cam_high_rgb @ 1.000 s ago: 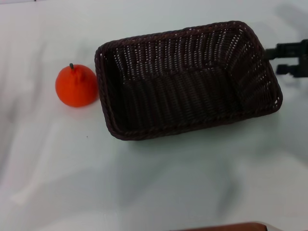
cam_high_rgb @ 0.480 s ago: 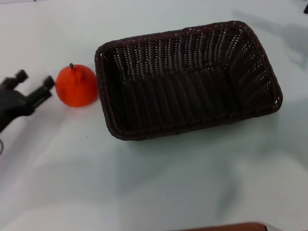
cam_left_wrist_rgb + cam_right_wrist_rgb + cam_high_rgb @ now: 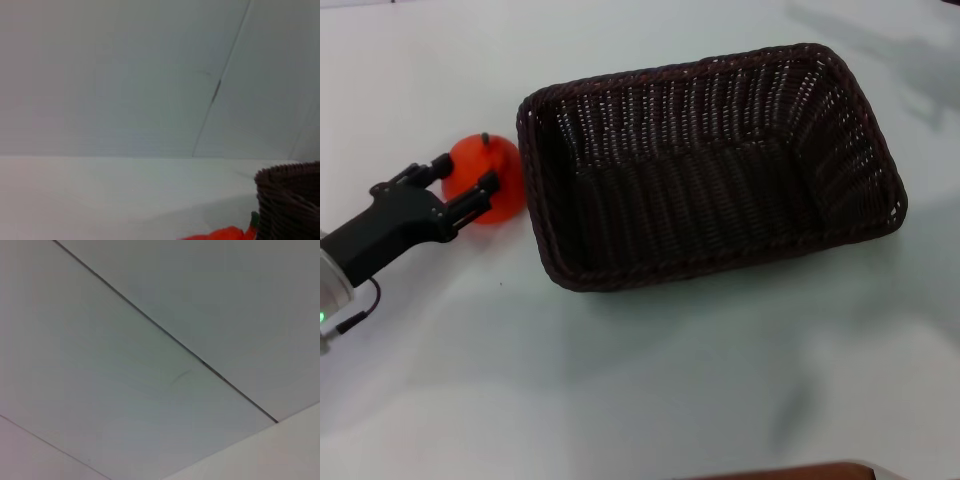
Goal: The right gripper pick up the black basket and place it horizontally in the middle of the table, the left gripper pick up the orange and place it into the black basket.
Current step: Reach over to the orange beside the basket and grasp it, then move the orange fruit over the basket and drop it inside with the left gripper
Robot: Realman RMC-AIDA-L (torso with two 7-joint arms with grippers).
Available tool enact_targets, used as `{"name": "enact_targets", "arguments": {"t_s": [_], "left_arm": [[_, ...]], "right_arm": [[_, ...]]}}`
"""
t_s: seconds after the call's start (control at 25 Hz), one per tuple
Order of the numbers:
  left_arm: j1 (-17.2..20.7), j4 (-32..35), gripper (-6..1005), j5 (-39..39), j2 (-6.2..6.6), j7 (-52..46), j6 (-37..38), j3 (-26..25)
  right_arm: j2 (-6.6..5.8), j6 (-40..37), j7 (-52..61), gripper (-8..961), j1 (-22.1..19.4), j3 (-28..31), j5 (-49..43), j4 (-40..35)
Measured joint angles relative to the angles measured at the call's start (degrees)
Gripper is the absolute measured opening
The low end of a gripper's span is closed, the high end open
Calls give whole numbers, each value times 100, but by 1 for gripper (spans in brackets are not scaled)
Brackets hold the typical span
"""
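The black basket (image 3: 710, 165) lies lengthwise across the middle of the white table (image 3: 640, 380), open side up and empty. The orange (image 3: 490, 175) sits on the table just left of the basket's left end. My left gripper (image 3: 465, 178) reaches in from the left, open, with one finger on each side of the orange. The left wrist view shows the orange's top (image 3: 222, 234) and a corner of the basket (image 3: 292, 202). My right gripper is out of view.
A brown edge (image 3: 790, 472) shows at the table's near side. The right wrist view shows only a pale wall with a dark seam (image 3: 165, 330).
My left gripper has moved right, from beside the orange to straddling it. The right gripper, at the basket's right end a second ago, has left the view. The basket has not moved.
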Motion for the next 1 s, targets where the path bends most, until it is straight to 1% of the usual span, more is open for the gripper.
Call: {"name": "enact_targets", "arguments": {"t_s": [0.16,0.28,0.32,0.52,0.72,0.88,1.0], "left_arm": [[-82,-2,692,124,15,-218,179,55],[-108,-23,622,131,-4,-414,356,51],[-98,-49,599,121,-18,-428,387,31],[90,-359,486,93,-188,-422,429,-246],[130,-412,375,82,-239,-415,388,-429],[272,-665,293,70,-344,-402,160,-796],[335,-728,239,49,-365,-404,-416,-1277]], "right_arm": [[-19,0,-98,724,12,-2,155,86],[-56,-1,-215,720,22,15,286,223],[-64,-3,-241,719,24,20,304,252],[-73,-109,-387,716,5,32,347,351],[-72,-209,-481,716,-17,35,381,451],[-70,-239,-564,716,-29,40,451,487],[-69,-249,-612,716,-35,40,521,490]]}}
